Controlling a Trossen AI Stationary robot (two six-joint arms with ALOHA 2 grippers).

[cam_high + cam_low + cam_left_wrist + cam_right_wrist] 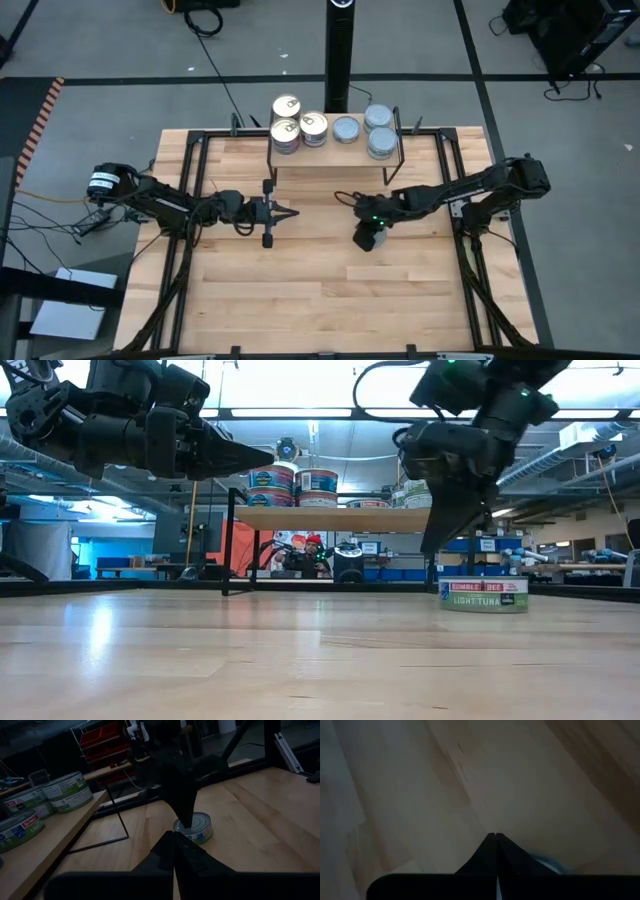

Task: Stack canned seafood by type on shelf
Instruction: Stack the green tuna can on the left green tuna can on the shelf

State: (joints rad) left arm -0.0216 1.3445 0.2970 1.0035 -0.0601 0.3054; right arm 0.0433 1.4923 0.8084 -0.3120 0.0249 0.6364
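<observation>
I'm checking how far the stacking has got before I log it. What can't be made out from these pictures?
- How many tins each stack on the shelf holds: the high view shows only tops, and the low view is partly blocked by the right gripper.
- The top of the loose tuna tin: in the high view the right arm covers it.
- The tin in the right wrist view: only a blue sliver shows behind the shut fingers.
- Fine print on the shelf tins: too small.

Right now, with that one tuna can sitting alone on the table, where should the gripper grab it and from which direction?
Probably from straight above, fingers across the round side wall of the tuna can. It lies flat and low on the table, top up, with free wood all round. The right gripper, shut, hangs just above it; it must open first.
</observation>
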